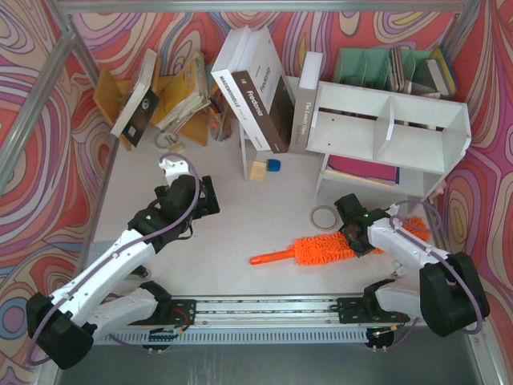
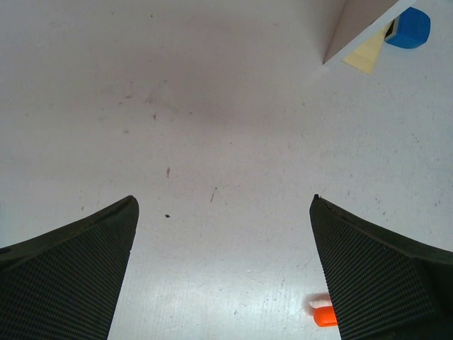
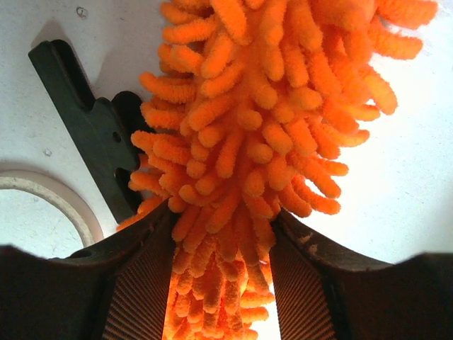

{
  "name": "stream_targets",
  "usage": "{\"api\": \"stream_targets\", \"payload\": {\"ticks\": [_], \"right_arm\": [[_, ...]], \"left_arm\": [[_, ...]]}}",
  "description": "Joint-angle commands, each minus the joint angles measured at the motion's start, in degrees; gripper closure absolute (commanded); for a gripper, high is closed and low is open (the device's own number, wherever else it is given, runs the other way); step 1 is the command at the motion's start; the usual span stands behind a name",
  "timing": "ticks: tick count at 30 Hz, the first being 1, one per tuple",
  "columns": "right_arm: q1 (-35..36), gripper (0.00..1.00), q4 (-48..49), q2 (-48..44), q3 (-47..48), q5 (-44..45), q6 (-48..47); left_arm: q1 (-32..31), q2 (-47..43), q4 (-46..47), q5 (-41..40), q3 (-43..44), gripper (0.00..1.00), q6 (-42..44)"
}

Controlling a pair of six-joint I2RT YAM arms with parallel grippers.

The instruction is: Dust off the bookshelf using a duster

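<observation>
Honestly, with the duster (image 1: 317,250) lying lower centre, right gripper (image 3: 223,234) narrow around its fluffy head and left gripper (image 2: 223,205) wide open, I'd squeeze firmly before lifting toward the bookshelf (image 1: 393,128) upper right.

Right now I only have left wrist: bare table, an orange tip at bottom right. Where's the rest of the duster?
Observer: The duster lies flat in front of the bookshelf, handle pointing to the robot's left.
Operator: Right arm on it?
Observer: Yes. The right gripper has its jaws either side of the fluffy head, fibres pressed between them.
Operator: Clutter nearby?
Observer: A pale ring lies just beyond the head, on the shelf side.
</observation>
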Motion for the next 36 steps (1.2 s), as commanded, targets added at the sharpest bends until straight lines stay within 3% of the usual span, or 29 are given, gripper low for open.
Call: {"api": "stream_targets", "payload": {"ticks": [1, 17, 36], "right_arm": [[0.3, 0.53, -0.5, 1.4, -1.1, 1.1, 1.0], [0.3, 0.85, -3.6, -5.2, -0.3, 3.4, 1.6], [0.2, 0.97, -7.0, -11.3, 3.5, 4.8, 3.0]], "left_arm": [[-0.5, 0.6, 0.9, 0.7, 0.8, 0.02, 1.0], [-1.6, 1.8, 0.4, 1.4, 1.8, 0.02, 1.7], [-3.5, 3.4, 0.2, 3.3, 3.5, 0.02, 3.1]]}}
